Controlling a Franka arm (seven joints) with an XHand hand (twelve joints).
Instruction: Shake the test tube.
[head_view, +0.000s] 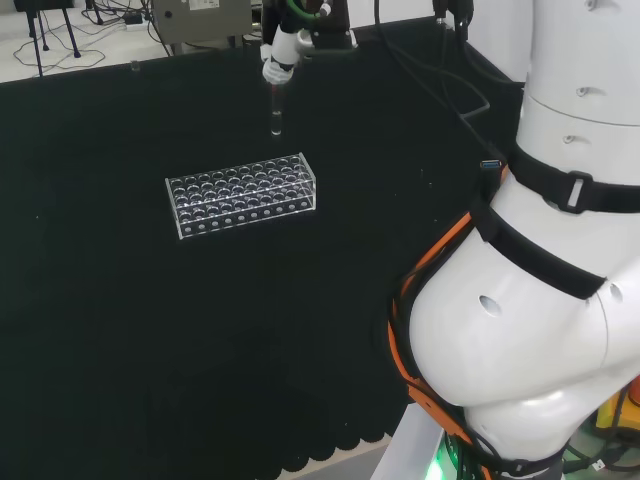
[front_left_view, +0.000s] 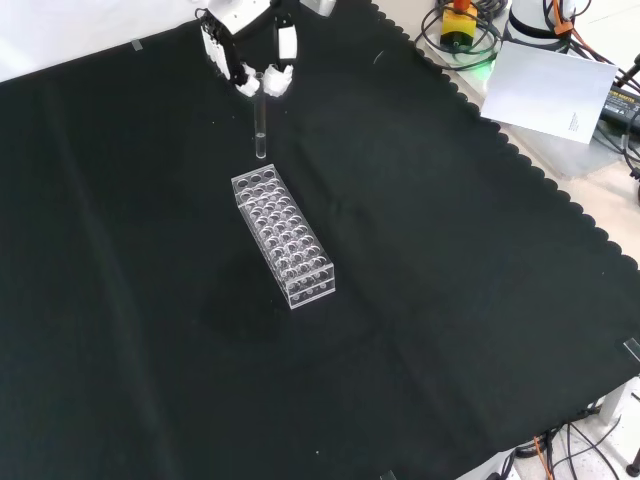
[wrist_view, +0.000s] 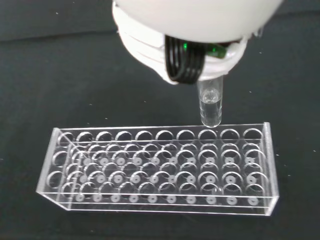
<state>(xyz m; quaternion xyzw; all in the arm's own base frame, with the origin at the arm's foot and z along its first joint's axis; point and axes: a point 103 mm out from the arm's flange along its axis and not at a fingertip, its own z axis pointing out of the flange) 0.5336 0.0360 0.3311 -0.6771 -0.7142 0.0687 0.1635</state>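
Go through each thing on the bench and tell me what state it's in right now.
Test tube: upright, held at its top, lifted clear of the rack.
Hand: fingers pinched on the tube's top.
Tube rack: flat on the cloth; no tube seen in its holes.

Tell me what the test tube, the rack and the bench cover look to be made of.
Test tube: clear glass or plastic, glossy; the cloth shows through it.
Rack: clear rigid plastic, probably acrylic; flat see-through walls with bright edges.
Bench cover: matte black cloth; no shine, scalloped hem.
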